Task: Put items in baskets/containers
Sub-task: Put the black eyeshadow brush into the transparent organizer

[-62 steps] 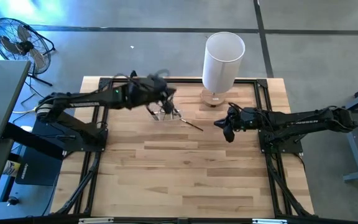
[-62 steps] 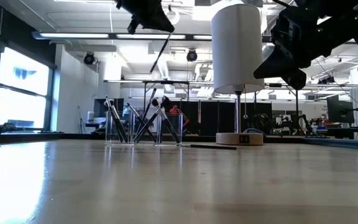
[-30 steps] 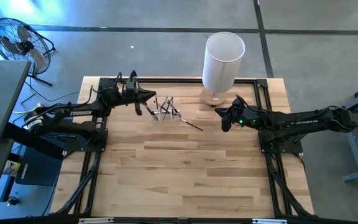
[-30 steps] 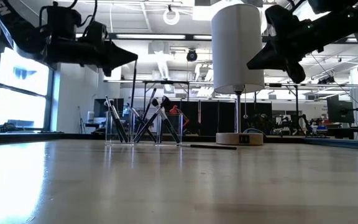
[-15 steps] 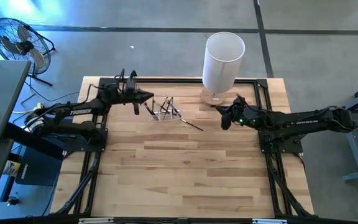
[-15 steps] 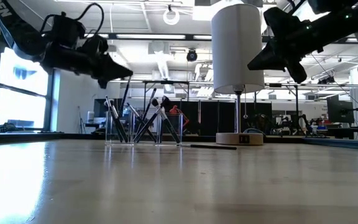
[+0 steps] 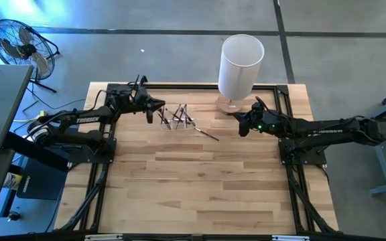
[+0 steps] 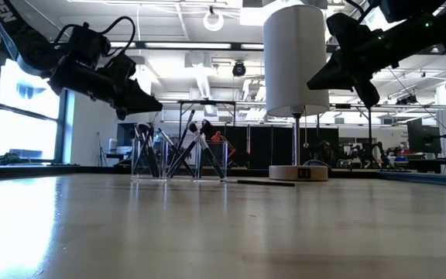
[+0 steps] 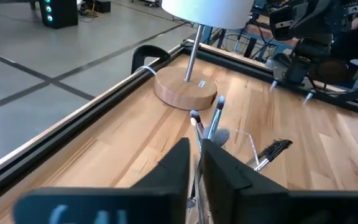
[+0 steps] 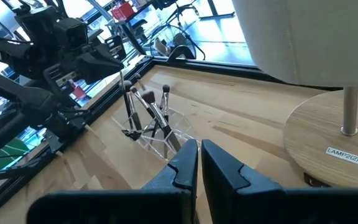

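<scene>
A: Since half a second back, the left gripper (image 7: 158, 105) has been tipped lower beside the holder (image 7: 179, 124), and a brush (image 8: 142, 138) between its fingers has been brought down with it. The right gripper (image 7: 241, 127) has barely been shifted.

B: Agreed. In the left wrist view a thin dark stick is seen between the two fingers (image 9: 173, 168), which are just starting to open on that brush. Its lower end is seen right at the holder's left end in the low view; whether it's inside can't be told.

A: And the holder itself is set just left of the lamp (image 7: 240, 67), with several brushes leaned inside it at angles, bristle heads up.

B: One more brush (image 7: 207, 134) is left lying flat on the table (image 7: 200, 181), between the holder and the lamp's wooden base.

A: Right gripper is held above the table on the far side of the lamp base from the holder, fingers pressed together with nothing seen between them.
</scene>
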Available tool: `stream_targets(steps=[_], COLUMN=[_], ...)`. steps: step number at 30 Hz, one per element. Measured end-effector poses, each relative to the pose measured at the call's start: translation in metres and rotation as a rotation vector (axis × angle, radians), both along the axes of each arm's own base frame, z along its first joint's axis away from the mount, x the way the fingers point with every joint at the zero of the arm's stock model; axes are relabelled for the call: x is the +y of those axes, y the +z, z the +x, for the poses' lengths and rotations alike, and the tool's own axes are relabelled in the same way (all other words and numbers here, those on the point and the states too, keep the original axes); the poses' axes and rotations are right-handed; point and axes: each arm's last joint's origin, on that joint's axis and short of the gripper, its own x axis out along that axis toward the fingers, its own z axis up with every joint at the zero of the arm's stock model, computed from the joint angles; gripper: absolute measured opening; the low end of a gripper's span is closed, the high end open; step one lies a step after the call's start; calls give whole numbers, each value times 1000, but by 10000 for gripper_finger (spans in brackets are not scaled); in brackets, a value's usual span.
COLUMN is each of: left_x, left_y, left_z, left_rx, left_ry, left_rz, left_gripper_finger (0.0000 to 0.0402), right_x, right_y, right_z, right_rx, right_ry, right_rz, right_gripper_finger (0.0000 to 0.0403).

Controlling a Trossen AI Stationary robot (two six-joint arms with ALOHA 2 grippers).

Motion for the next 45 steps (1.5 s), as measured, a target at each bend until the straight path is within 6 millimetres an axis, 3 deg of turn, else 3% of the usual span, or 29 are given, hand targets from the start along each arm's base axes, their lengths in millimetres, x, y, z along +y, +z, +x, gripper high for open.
stream_targets(steps=[6, 9, 14, 18, 23, 26, 31, 37, 45], left_x=[0, 2, 4, -3, -30, -51, -87, -134, -183], left_y=[1, 10, 49, 82, 123, 135, 135, 103, 49], left_z=[0, 3, 11, 28, 50, 67, 82, 93, 82], left_rx=[-2, -29, -98, -48, 95, 173, 285, 447, 615], left_ry=[5, -28, -77, -60, 6, 20, 44, 31, 36], left_rz=[3, 21, 68, 60, 44, -6, -182, -391, -527], left_gripper_finger=[108, 130, 140, 140, 140, 139, 105, 11, 3], right_x=[-1, -1, -1, 0, 2, 4, 5, 7, 21], right_y=[0, 0, 0, 0, 0, 1, 4, 4, 7], right_z=[0, 0, 0, 0, 1, 2, 4, 4, 21], right_rx=[4, 5, 34, 43, 45, 33, -16, 1, 64], right_ry=[-7, -7, 14, 34, 112, 190, 244, 306, 403], right_rz=[-8, -10, -55, -69, -71, -73, -43, -86, -172], right_gripper_finger=[16, 16, 16, 16, 16, 17, 17, 17, 28])
